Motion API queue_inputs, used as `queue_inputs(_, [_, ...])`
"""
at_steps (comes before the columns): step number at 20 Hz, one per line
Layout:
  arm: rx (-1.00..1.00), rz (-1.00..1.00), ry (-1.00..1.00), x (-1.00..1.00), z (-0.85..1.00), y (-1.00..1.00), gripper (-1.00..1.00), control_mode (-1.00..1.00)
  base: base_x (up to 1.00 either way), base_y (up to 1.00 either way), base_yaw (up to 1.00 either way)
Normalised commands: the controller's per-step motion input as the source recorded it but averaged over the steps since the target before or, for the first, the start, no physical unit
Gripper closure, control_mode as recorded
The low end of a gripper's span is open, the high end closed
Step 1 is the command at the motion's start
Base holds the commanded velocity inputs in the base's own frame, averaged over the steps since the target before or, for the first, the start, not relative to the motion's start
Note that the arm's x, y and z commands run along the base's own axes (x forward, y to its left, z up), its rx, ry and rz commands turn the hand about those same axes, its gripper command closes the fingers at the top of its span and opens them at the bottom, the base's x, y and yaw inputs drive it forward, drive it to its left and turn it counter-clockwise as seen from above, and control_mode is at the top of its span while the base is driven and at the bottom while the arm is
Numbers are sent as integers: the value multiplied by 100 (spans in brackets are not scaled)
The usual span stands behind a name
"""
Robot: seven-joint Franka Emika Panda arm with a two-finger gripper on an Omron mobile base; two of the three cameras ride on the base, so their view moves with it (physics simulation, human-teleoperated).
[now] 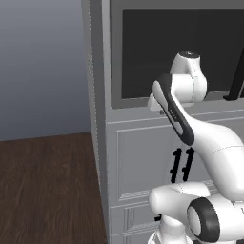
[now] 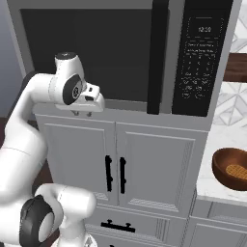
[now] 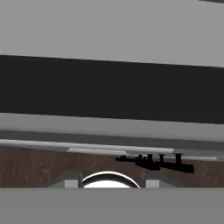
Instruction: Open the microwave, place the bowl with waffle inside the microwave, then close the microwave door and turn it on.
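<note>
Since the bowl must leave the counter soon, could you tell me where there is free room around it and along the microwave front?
The white counter is bare between the bowl with waffle and the cabinet edge. The microwave door is shut, its glass unobstructed right of the arm up to the black handle. It is crowded at the door's lower left, where the gripper hangs.

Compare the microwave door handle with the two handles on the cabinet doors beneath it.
The microwave door handle is one tall, thick black bar spanning the door's height; the cabinet door handles are a pair of short, thin black pulls side by side. The first sits beside the keypad panel; the pair flanks the seam between two doors. All are black and vertical.
</note>
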Motion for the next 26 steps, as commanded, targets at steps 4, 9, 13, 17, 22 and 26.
queue_inputs(4, [0,0,0,-47,-8,-23,-100,-100,0,0,0])
queue_inputs(9, [0,-1,-1,-92,-49,-42,-100,-100,0,0,0])
queue_inputs(13, [0,-1,-6,-82,-61,-7,-100,-100,0,0,0])
queue_inputs(17, [0,-2,-5,-57,-43,0,-100,-100,0,0,0])
queue_inputs(22, [0,-5,0,-31,-19,0,-100,-100,0,0,0])
queue_inputs(26, [0,-1,0,-5,-2,-4,-100,100,-6,-38,-5])
